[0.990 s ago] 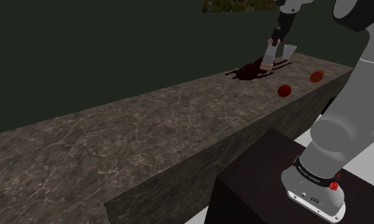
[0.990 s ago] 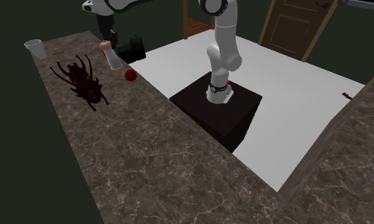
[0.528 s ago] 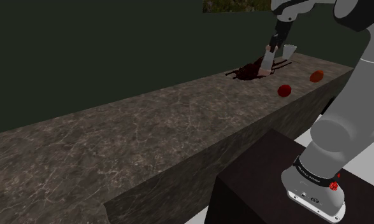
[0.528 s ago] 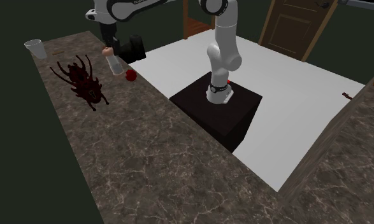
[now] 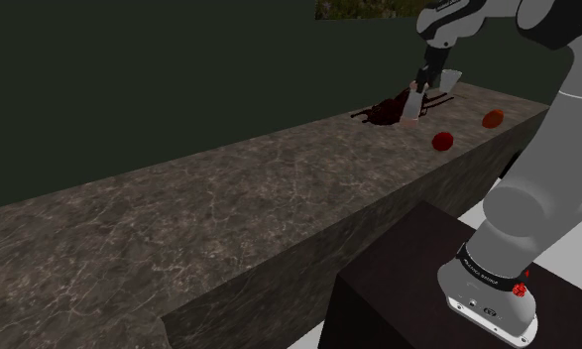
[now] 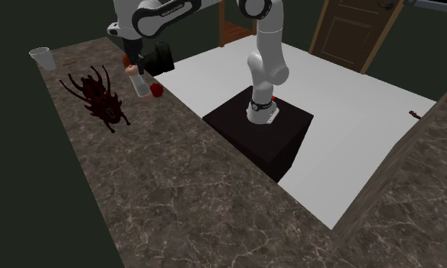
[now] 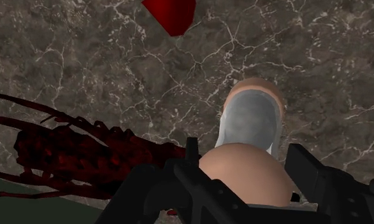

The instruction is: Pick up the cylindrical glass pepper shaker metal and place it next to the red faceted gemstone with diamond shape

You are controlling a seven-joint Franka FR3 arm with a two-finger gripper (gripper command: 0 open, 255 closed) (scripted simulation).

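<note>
Pepper shaker [image 6: 140, 82] being clasped by its tan cap in the black gripper [image 6: 130, 62], just beside the red gemstone [image 6: 158, 90] on the veined stone counter [image 6: 214, 198].
Wrist view is showing fingers [image 7: 309, 168] pinching the cap, a dark red spiky thing [image 7: 71, 153] alongside; shoulder view is adding an orange lump [image 5: 493, 119]. Arm lettering is too small to read. Pepper shaker is sitting lower and nearer the red gemstone than a second ago.

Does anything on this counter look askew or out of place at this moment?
Yes. The shaker, clasped at its cap by the gripper, leans instead of standing upright, near the red gem.
</note>
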